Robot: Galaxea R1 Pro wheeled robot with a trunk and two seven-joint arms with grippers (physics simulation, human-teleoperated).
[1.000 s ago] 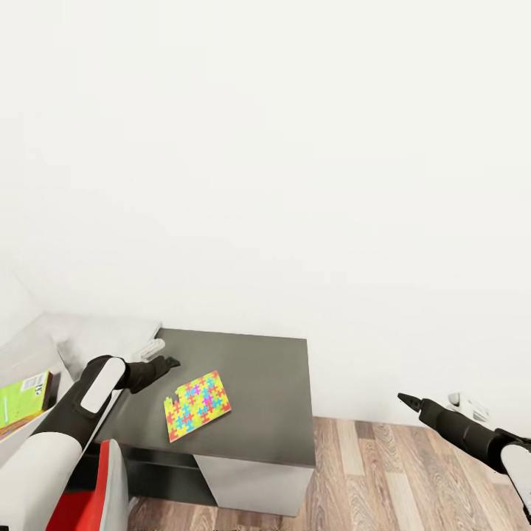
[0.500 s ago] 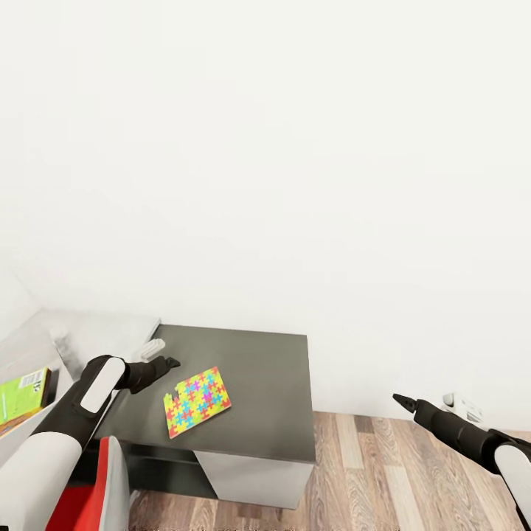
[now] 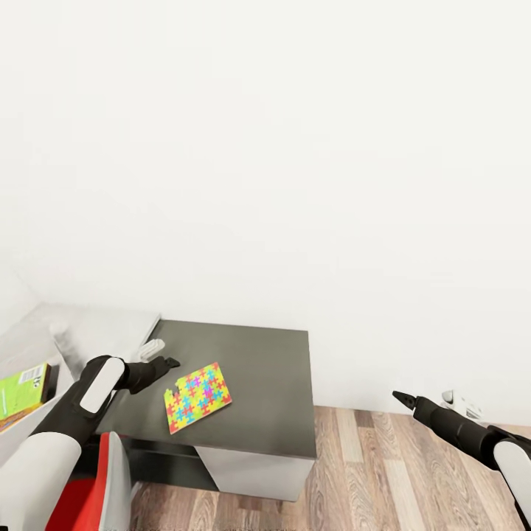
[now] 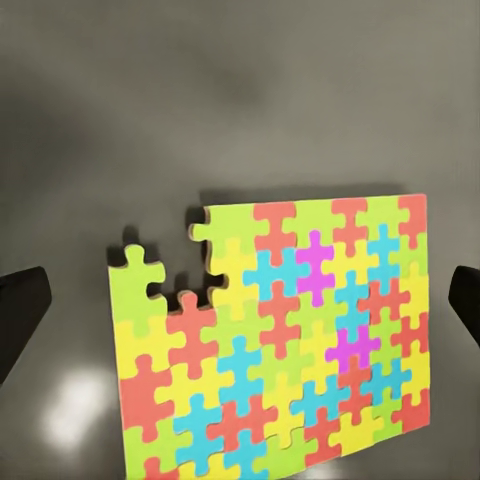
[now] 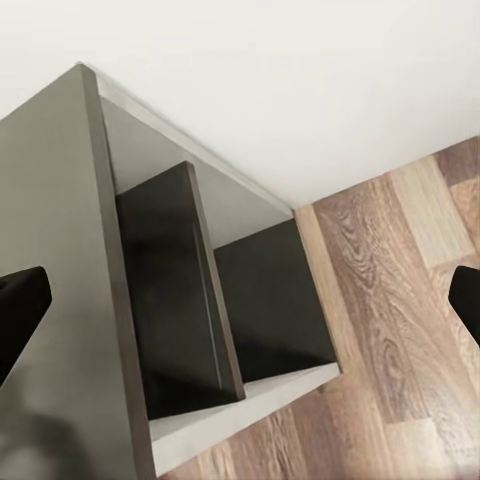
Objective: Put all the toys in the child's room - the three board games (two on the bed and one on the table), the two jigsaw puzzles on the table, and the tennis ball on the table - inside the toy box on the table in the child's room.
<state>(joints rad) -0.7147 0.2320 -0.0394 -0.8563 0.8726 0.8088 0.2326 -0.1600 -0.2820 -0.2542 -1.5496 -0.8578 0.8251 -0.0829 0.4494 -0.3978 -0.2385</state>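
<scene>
Left gripper [image 3: 171,362] is hanging over the dark grey section of the table [image 3: 265,383], with the jigsaw puzzle [image 3: 197,396] just beyond its tips and a bit toward the robot. In the left wrist view the two fingertips [image 4: 20,315] sit far apart at the edges of the frame with nothing between them but the puzzle [image 4: 280,345] lying flat on the dark top below, so the jaws are spread wide and empty. The puzzle is a flat panel of red, yellow, green, blue and pink pieces, and one corner has a notch where a piece looks to be missing.

Right gripper [image 3: 399,399] is way off to the other side, out over the wood-plank floor [image 3: 383,472], well apart from the puzzle. Its wrist view shows both fingertips [image 5: 20,310] wide apart too, nothing held, looking down at the end of the dark desk section [image 5: 60,250] with its open shelf compartments.

Off to the left gripper's outer side there's a green-edged board game [image 3: 22,385] at the frame edge, resting in the pale grey toy box [image 3: 29,346].
</scene>
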